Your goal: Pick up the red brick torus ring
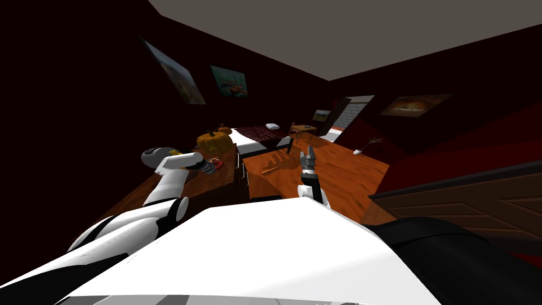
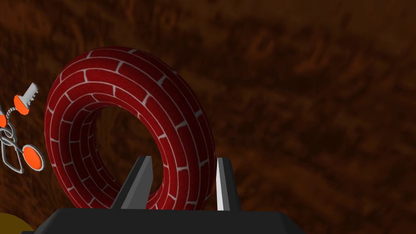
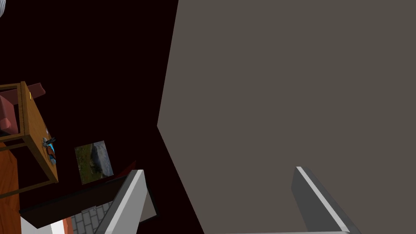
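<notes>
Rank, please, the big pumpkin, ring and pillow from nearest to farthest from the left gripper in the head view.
1. ring: held by the left gripper.
2. big pumpkin: just beyond the ring.
3. pillow: far off, on the bed.

Torus ring (image 2: 134,101): red brick pattern with pale mortar lines, matt, finely grainy. Worktop (image 2: 304,101): dark brown wood grain, matt. Left pincer (image 2: 183,160): smooth, plain grey blades.

There were one ring (image 2: 134,93), two pumpkins (image 1: 214,142), four wall pictures (image 1: 229,81), one bed (image 1: 244,140), one pillow (image 1: 272,126), one small table (image 1: 303,128), one orange-tipped tool (image 2: 20,130), one worktop (image 2: 304,101) and two pincers, the left pincer (image 2: 183,159) and the right pincer (image 3: 219,169).
</notes>
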### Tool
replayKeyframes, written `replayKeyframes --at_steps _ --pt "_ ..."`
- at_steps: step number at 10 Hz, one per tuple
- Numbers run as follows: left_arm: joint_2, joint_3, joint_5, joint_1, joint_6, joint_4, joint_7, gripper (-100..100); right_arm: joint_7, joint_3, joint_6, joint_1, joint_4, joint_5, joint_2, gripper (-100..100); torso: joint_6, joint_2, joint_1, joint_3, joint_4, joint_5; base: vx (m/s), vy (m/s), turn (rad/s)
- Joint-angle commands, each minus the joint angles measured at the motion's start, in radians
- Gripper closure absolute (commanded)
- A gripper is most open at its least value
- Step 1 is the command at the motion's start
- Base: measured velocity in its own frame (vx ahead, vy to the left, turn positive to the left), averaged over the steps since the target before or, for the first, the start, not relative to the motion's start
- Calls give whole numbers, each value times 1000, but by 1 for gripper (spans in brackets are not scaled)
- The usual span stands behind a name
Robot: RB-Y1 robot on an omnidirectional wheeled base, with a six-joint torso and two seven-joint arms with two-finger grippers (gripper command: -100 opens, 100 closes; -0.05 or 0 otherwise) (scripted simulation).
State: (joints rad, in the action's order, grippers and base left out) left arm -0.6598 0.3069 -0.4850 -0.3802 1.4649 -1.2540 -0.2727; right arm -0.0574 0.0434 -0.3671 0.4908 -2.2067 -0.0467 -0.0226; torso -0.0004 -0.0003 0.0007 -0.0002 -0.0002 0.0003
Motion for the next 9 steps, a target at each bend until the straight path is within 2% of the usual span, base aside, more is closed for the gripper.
replayKeyframes --at_steps 1,3,4,5,7,8,9 --pt "0 0 0 0 0 0 0 100 0 0 0 0 0 0 0 0 0 0 0 0 0 0 0 0 0" --pt "0 0 0 0 0 0 0 100 0 0 0 0 0 0 0 0 0 0 0 0 0 0 0 0 0" --pt "0 0 0 0 0 0 0 0 0 0 0 0 0 0 0 0 0 0 0 0 0 0 0 0 0" --pt "-10 4 -7 0 33 -32 -8 100 0 0 0 0 0 0 0 0 0 0 0 0 0 0 -13 -13 10" --pt "-20 9 -14 -3 59 -50 -12 100 0 0 0 0 0 0 0 0 -1 3 -2 2 1 -1 -22 -17 8" --pt "-16 8 -12 1 46 -45 -9 100 0 0 0 0 0 0 0 0 -1 3 -3 2 1 -1 -9 -6 2" --pt "-16 8 -13 1 52 -47 -11 0 0 0 0 0 0 0 0 0 -1 3 -2 2 1 -1 0 0 0"
